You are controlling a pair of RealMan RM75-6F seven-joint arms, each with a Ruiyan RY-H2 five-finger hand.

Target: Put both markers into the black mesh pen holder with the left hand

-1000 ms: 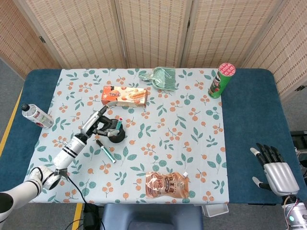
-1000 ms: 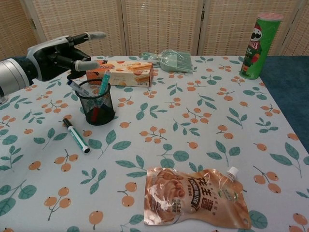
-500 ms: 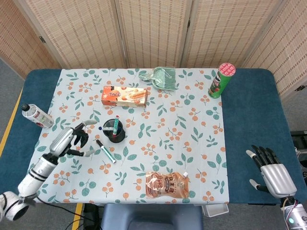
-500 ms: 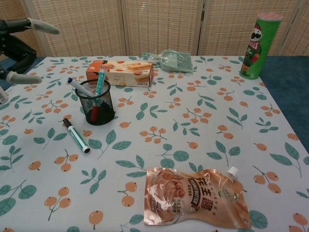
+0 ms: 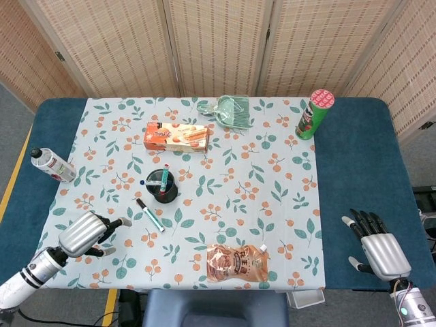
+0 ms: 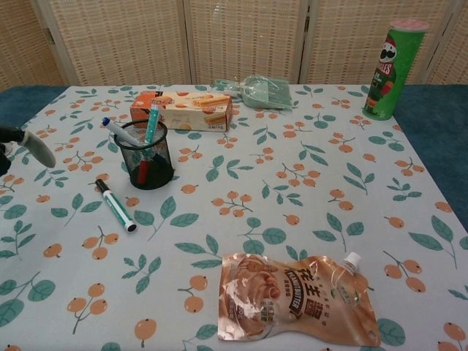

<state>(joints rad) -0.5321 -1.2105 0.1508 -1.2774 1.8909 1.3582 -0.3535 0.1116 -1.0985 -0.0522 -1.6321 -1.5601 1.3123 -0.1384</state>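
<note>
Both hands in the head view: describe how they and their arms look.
The left hand and right hand have silver-grey metallic backs and black fingers tipped in pale grey. The left forearm is white with a dark band at the wrist.

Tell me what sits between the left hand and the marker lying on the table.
Nothing visible does. The left hand is near the table's front left, and the marker lies on bare tablecloth beside the black mesh pen holder, with only open cloth between hand and marker.

Left hand (image 5: 87, 234) now empty, back from pen holder (image 5: 163, 189) to near table edge.
</note>
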